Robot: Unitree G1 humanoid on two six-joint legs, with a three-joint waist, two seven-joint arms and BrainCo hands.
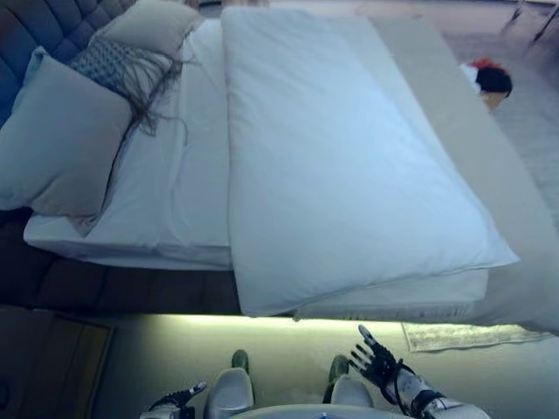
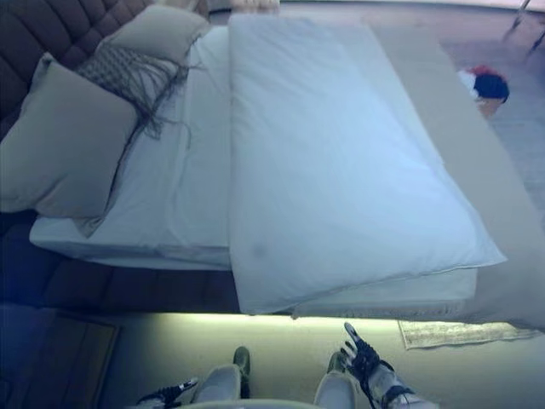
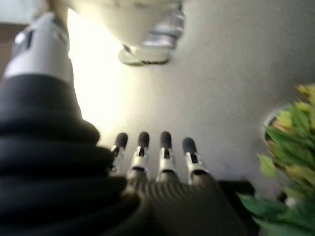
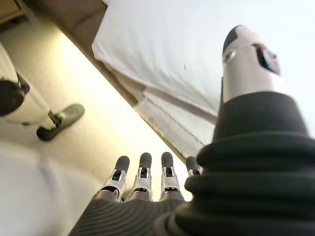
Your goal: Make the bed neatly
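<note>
A bed (image 1: 131,262) with a white sheet lies before me. A white duvet (image 1: 332,166) is folded lengthwise over its right half, with its near corner hanging past the mattress edge (image 4: 162,54). Two grey pillows (image 1: 61,140) and a fringed patterned cushion (image 1: 113,65) lie at the left by the dark tufted headboard. My right hand (image 1: 377,362) hangs low beside the bed with straight fingers and holds nothing. My left hand (image 1: 175,401) shows at the bottom edge; in its wrist view its fingers (image 3: 165,147) are straight and empty.
A beige cover (image 1: 489,131) lies along the bed's right side. A small rug (image 1: 472,336) lies on the floor at the lower right. A red and dark object (image 1: 489,78) lies on the floor far right. A potted plant (image 3: 290,147) stands near my left hand.
</note>
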